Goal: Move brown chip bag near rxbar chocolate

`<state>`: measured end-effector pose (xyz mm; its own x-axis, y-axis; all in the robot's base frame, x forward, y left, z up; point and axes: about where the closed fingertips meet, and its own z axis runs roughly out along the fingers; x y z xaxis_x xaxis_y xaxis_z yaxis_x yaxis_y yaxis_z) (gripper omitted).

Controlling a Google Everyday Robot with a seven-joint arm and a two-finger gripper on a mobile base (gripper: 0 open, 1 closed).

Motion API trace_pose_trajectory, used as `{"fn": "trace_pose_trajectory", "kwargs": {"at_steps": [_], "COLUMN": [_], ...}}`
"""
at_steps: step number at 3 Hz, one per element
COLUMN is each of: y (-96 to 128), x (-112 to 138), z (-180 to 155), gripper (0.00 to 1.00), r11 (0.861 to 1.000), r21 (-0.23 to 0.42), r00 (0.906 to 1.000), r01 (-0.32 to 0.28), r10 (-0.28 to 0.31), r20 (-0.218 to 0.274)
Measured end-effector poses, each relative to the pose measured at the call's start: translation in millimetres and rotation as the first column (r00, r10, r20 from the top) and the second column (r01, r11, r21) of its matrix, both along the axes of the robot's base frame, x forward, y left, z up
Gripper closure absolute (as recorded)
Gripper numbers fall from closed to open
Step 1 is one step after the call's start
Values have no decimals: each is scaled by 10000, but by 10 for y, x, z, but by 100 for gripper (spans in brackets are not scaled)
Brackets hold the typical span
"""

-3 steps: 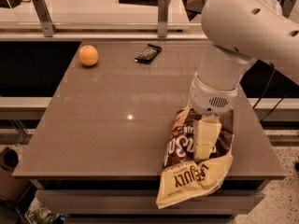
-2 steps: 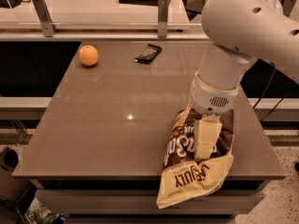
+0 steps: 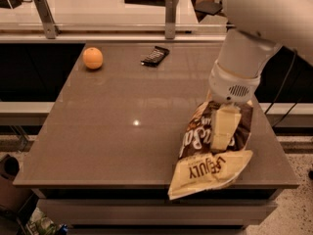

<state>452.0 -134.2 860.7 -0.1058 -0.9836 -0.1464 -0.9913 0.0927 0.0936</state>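
The brown chip bag (image 3: 195, 143) lies at the table's front right. Its cream-yellow end (image 3: 210, 173) reaches over the front edge. My gripper (image 3: 222, 131) comes down from the white arm (image 3: 244, 58) onto the bag's dark middle and is shut on it. A pale finger (image 3: 224, 126) lies across the bag. The rxbar chocolate (image 3: 155, 56), a small dark bar, lies at the far side of the table, well away from the bag and to its left.
A round orange fruit (image 3: 93, 58) sits at the far left of the brown table (image 3: 122, 121). A glass rail with metal posts (image 3: 170, 16) runs behind the table. Dark cables hang at the right (image 3: 283, 87).
The arm and gripper have shifted a little away and to the right. The bag has moved with them, and its cream end has risen from the front edge.
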Motion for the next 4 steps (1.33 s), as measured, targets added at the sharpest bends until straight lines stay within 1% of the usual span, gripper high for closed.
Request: {"fn": "trace_pose_trajectory", "kwargs": {"at_steps": [1,2,3,4], "y": [-332,-513,-642,-717], "x": [391,671,947,1336], "z": [364,642,917,1149], "gripper": [100,100,100,100], "r11": [9955,9889,9811,9758], "r21": [-103,-95,-79,-33], "r00": [9917,9765,9548,9261], "r01": [940,1480,1935,2187], "r10": [-927,-1446,-1864,-2065], "r20": [891,1601,2314,3157]}}
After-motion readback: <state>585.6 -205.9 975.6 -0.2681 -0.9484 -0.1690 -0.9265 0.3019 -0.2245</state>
